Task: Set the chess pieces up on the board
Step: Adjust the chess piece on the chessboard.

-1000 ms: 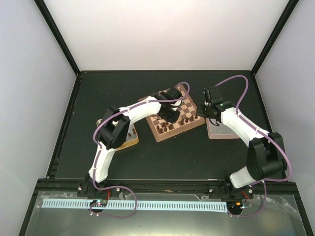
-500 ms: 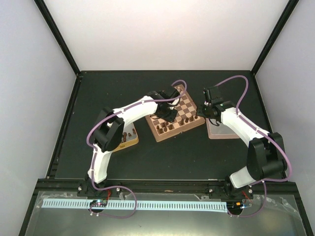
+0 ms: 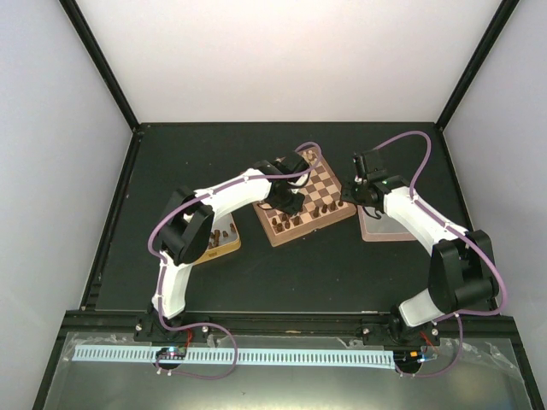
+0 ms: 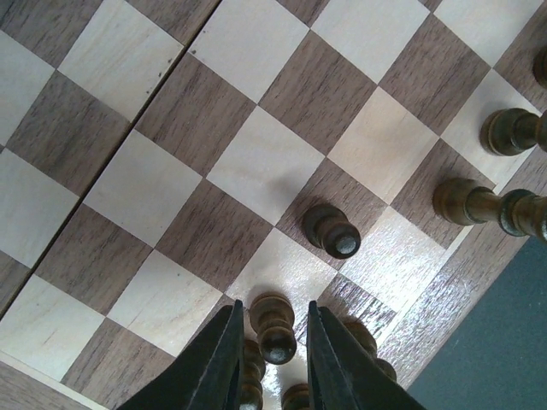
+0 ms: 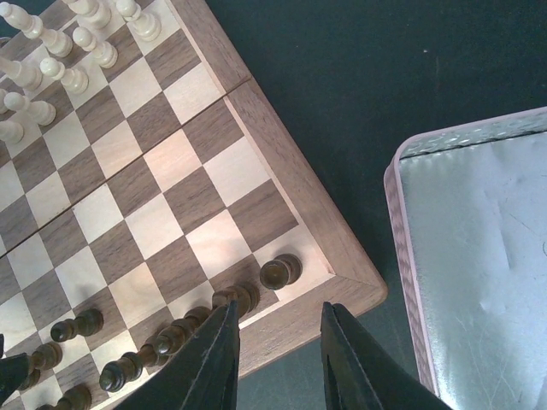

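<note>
The board (image 3: 320, 179) lies tilted at the table's middle. Dark chess pieces (image 3: 318, 207) line its near edge. In the left wrist view my left gripper (image 4: 274, 305) hangs over the board (image 4: 145, 184), and a dark pawn (image 4: 275, 329) stands upright on a light square between its fingers. A thin gap shows on each side of the pawn, so the jaws are open and do not touch it. Another dark pawn (image 4: 332, 231) stands one square further on. My right gripper (image 5: 280, 307) is open and empty over the board's corner rim, near a dark piece (image 5: 280, 271).
A metal tin (image 3: 224, 242) with several dark pieces sits left of the board under the left arm. A pink-rimmed tin (image 5: 479, 256) lies right of the board. Cream chessmen (image 5: 68, 51) fill the board's far rows. More dark pieces (image 4: 466, 201) stand along the rim.
The left arm has drawn back and slightly left over the board. Its jaws widened, then narrowed again, and the pawn now stands free. The right arm has not moved.
</note>
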You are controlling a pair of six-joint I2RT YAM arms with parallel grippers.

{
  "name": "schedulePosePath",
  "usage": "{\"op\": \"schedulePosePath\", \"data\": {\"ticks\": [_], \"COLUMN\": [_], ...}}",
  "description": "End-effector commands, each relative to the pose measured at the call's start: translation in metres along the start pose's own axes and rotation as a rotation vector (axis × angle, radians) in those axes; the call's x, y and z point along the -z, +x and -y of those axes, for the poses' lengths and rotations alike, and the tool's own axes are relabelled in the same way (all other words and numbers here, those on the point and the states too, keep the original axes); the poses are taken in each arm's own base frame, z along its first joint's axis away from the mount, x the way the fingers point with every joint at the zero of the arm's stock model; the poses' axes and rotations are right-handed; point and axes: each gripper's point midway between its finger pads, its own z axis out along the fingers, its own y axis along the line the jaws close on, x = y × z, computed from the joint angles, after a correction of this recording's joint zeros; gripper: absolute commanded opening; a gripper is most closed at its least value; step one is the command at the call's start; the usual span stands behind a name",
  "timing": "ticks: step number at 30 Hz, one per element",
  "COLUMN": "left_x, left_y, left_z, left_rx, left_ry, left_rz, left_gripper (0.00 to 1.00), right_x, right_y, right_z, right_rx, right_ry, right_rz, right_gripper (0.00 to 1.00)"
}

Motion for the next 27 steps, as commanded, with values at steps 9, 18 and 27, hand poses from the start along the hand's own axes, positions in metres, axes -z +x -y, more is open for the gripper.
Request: {"op": "schedulePosePath", "data": {"ticks": [9, 18, 27], "left_x": [0.004, -0.005, -0.007], "left_y": [0.002, 0.009, 0.009], "left_z": [-0.002, -0.002, -0.001], "left_rx": [0.008, 0.004, 0.005], "left_ry": [0.004, 0.013, 0.015], "left_rz": [-0.014, -0.041, -0.045], "left_gripper": [0.2, 0.16, 0.18], "right_x": [0.001, 0.001, 0.001], "right_y": [-0.001, -0.002, -0.001], "right_z": [0.001, 0.001, 0.001], "right_rx": [-0.014, -0.015, -0.013], "right_ry": [-0.007, -0.008, -0.005], "right_rz": [0.01, 0.011, 0.007], "right_gripper": [0.27, 0.27, 0.27]}}
